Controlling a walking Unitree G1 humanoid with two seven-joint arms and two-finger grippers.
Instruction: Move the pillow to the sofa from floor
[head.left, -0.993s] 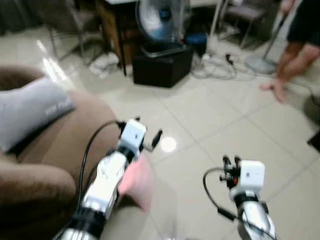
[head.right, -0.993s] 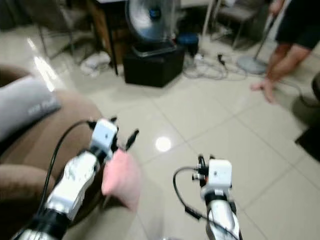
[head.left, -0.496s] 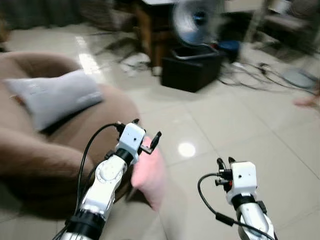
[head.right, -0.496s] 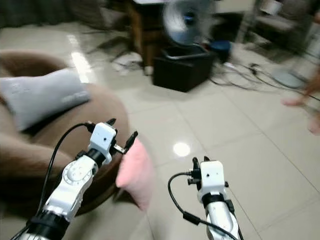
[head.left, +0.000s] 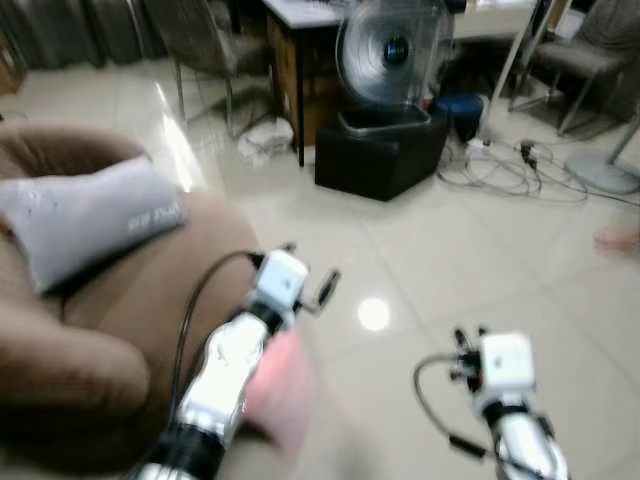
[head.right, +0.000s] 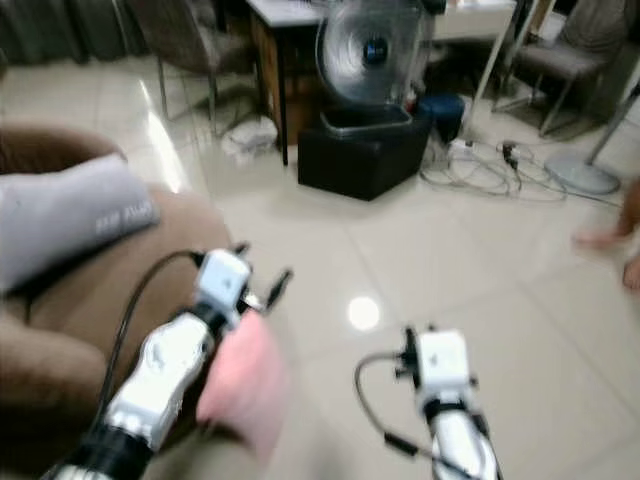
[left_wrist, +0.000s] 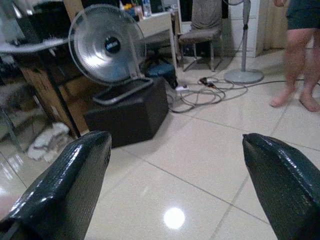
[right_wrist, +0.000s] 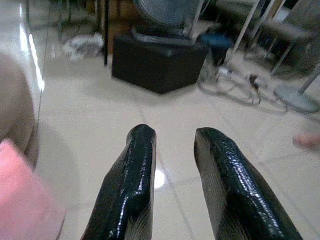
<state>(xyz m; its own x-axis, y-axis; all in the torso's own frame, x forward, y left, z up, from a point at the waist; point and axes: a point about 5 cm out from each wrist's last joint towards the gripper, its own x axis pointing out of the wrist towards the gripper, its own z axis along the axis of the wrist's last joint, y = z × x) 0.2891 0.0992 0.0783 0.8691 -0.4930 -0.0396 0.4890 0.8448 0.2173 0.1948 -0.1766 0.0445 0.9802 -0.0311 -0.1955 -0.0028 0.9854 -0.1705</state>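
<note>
Pink pillow on the floor by the sofa

The left gripper, fingers spread wide and empty, had edged nearer the brown sofa; the pink pillow lay on the floor beneath its wrist. The right gripper, fingers slightly apart, held nothing. The pillow was yet to be picked up.

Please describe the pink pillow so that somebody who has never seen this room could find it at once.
Start at the brown sofa on the robot's left. At its front edge, just under the robot's left arm, lies the pink pillow. A second pillow rests up on the sofa, but that one is grey; the pink one is lower, on the tiled floor.
</note>
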